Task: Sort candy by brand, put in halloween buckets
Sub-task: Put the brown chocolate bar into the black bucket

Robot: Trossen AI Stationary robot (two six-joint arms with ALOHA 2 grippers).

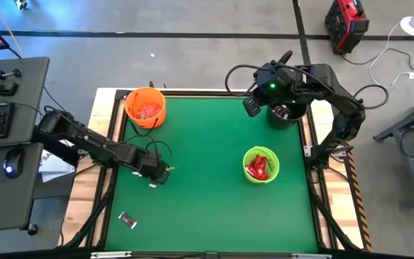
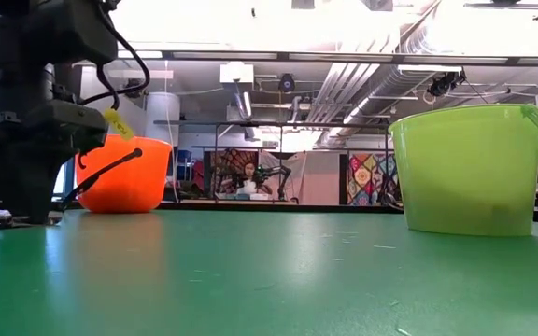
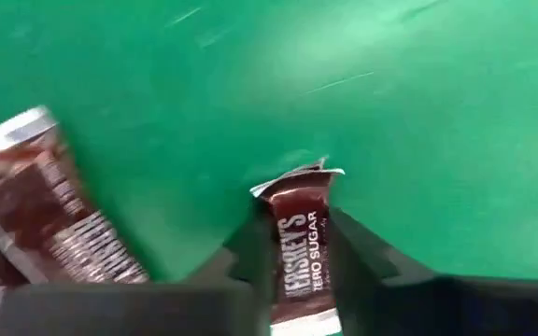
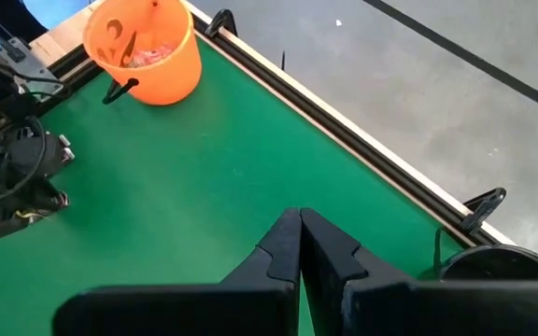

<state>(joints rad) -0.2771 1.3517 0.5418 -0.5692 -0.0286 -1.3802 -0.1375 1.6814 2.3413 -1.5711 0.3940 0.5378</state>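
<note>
My left gripper (image 1: 157, 175) is low over the left part of the green mat and is shut on a dark brown-black candy (image 3: 299, 238) printed "Hershey's Zero Sugar". A second brown candy (image 3: 49, 219) shows beside it in the left wrist view. My right gripper (image 4: 299, 233) is shut and empty, near the black bucket (image 1: 286, 115) at the far right corner. The orange bucket (image 1: 146, 106) stands at the far left with pale sweets inside. The lime green bucket (image 1: 261, 164) stands right of centre and holds red candy (image 1: 259, 167). My left gripper pinches the brown candy between its two fingers (image 3: 358, 247), which bear on the wrapper's long sides, so the candy lies along them. The crimped far end (image 3: 297, 179) sticks out past the fingertips. I cannot tell whether the candy is lifted clear of the mat.
One more wrapped candy (image 1: 128, 219) lies on the mat near the near left corner. A wooden rim (image 1: 113, 137) borders the mat. The middle of the mat (image 1: 207, 165) between the buckets is open. A desk with keyboard and mouse (image 1: 9, 165) stands left of the table.
</note>
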